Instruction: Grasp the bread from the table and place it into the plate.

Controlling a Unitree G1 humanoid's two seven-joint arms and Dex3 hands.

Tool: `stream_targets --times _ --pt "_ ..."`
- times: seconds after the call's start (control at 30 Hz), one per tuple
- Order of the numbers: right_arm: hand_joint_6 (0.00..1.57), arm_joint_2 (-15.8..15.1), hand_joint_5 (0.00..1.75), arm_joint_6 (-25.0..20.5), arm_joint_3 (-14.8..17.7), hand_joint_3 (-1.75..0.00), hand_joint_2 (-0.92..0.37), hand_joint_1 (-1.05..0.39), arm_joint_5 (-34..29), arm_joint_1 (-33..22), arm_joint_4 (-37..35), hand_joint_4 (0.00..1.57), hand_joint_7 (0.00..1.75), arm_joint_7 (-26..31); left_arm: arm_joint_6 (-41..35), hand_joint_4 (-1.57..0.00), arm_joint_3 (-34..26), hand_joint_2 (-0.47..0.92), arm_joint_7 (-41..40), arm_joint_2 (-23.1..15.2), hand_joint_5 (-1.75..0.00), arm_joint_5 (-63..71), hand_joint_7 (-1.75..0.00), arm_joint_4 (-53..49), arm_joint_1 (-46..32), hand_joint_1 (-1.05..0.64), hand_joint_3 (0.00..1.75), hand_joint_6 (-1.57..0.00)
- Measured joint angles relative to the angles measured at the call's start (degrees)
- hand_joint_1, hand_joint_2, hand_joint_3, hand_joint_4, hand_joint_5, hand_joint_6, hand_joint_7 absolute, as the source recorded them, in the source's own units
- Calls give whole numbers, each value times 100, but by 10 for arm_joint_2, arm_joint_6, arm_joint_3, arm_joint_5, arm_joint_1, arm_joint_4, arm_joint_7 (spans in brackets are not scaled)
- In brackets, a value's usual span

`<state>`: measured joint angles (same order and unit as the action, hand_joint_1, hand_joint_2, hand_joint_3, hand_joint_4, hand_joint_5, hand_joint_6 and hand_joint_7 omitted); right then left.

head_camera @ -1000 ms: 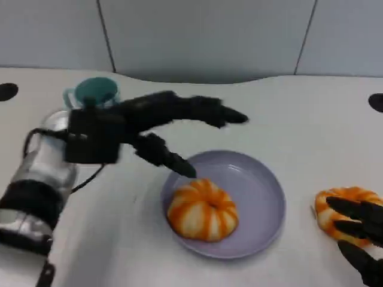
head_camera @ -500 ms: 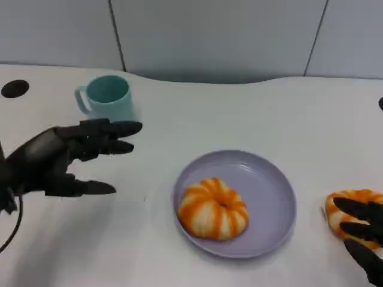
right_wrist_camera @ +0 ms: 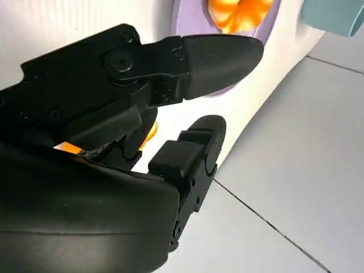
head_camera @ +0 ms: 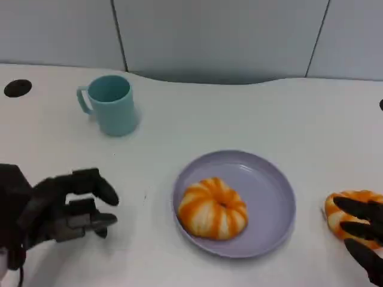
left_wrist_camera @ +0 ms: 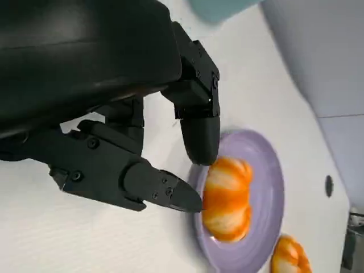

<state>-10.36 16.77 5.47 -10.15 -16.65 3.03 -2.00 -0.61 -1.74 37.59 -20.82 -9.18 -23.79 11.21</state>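
- One bread (head_camera: pixel 213 208), an orange-and-white ring-shaped bun, lies flat in the near-left part of the lilac plate (head_camera: pixel 272 197), its centre dimple facing up; being round, it has no clear long axis.
- A second bread (head_camera: pixel 347 209) lies on the white surface (head_camera: pixel 197 119) just right of the plate, apart from its rim, at the picture's right edge.
- The right robot hand (head_camera: pixel 362 239) has its fingers spread and laid over the near side of this second bread; whether they press on it or only hang above it I cannot tell.
- The right wrist view shows orange bread (right_wrist_camera: pixel 149 131) close under that hand's fingers, which the head view only hints at.
- The left robot hand (head_camera: pixel 66 209) hovers low over the surface, left of the plate, holding nothing, fingers loosely curled with a gap between them.
- The left wrist view shows both buns past the left hand's fingertips (left_wrist_camera: pixel 182 196).
- A teal cup (head_camera: pixel 111 103) stands upright at the far left, handle pointing left.
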Motion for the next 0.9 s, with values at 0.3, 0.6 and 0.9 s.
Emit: stream_targets --times 0.3,0.6,0.9 --pt "80 -1 11 -1 2 -34 -92 -39 21 2 -4 89 0 -7 -101 -63 54 89 -56 -11 -175 92 -175 88 -25 -36 1 -51" --pt "79 -15 9 17 4 -35 -92 -38 21 10 -30 89 0 -11 -110 -66 87 91 -59 -22 -174 137 -159 59 8 -37 1 -61" --pt "78 -24 9 22 5 -35 -92 -39 20 23 -53 89 0 -10 -78 -66 108 92 -63 -22 -175 160 -173 11 45 -39 1 -56"
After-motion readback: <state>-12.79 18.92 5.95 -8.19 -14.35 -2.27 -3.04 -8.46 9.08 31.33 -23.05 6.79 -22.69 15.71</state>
